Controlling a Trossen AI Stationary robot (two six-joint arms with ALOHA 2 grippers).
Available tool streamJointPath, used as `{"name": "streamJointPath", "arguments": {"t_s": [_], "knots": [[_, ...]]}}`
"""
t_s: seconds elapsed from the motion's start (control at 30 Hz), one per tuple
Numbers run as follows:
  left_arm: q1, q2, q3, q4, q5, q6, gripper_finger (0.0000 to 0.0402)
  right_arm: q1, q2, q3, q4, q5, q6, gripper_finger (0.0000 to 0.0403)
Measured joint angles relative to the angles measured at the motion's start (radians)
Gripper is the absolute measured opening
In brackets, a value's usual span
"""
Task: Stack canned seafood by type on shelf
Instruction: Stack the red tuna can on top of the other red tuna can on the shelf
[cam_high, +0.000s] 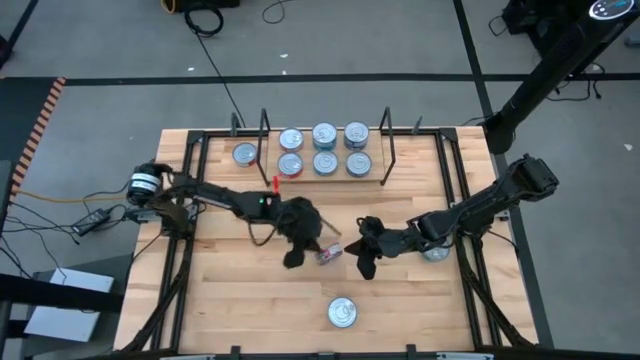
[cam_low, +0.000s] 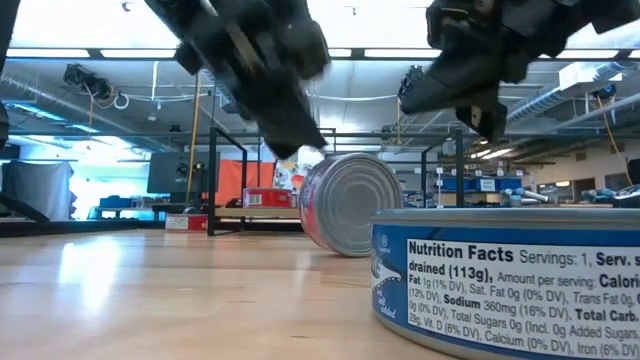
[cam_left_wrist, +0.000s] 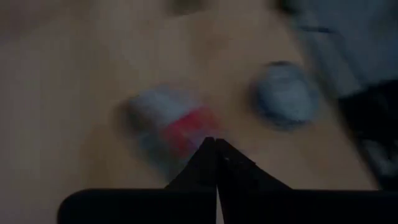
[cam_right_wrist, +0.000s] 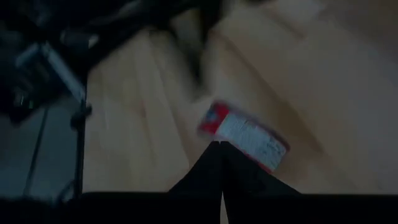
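Left end effector (cam_high: 297, 255), fingers pinched together and empty, hovers just beside the red-labelled silver tin (cam_high: 329, 252) tipped on its edge mid-tabletop (cam_high: 230, 300), lids facing sideways, axis level. Right end effector (cam_high: 365, 264), likewise closed, flanks it. Judged step: righting this tin; next needs opened fingers, then the wooden shelf (cam_high: 370, 178).

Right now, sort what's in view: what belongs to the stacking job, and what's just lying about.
Job:
- shelf with six tins
- red-labelled tin on its edge, between the shut left gripper and shut right gripper
- tin near the front edge
- tin left of the shelf

Lying about:
- cables on the floor
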Motion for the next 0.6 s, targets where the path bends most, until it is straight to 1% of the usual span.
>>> {"name": "streamJointPath", "arguments": {"t_s": [0.07,0.1,0.17,0.23,0.33,0.43,0.5,0.6], "knots": [[-0.043,-0.033,-0.025,0.013,0.027,0.057,0.0000,0.004,0.010,0.030,0.000,0.040,0.004,0.0010],[-0.063,-0.040,-0.033,0.006,0.023,0.074,0.0000,0.006,0.011,0.040,-0.007,0.051,-0.001,0.0010],[-0.092,-0.036,-0.044,0.006,0.008,0.077,0.0000,0.006,0.020,0.067,-0.020,0.054,-0.001,0.0009],[-0.098,-0.036,-0.047,-0.003,-0.023,0.048,0.0000,0.003,0.021,0.084,-0.033,0.047,-0.019,0.0010],[-0.094,-0.046,-0.042,0.047,-0.176,-0.014,0.0000,-0.005,0.020,0.094,-0.047,-0.012,-0.096,0.0010],[-0.086,-0.047,-0.042,0.120,-0.355,-0.117,0.0000,-0.018,0.029,0.092,-0.109,-0.113,-0.134,0.0009],[-0.078,-0.034,-0.041,0.152,-0.417,-0.191,0.0000,-0.025,0.047,0.093,-0.153,-0.172,-0.164,0.0008],[-0.075,0.010,-0.042,0.165,-0.437,-0.265,0.0000,-0.036,0.095,0.092,-0.166,-0.186,-0.189,0.0008]]}}
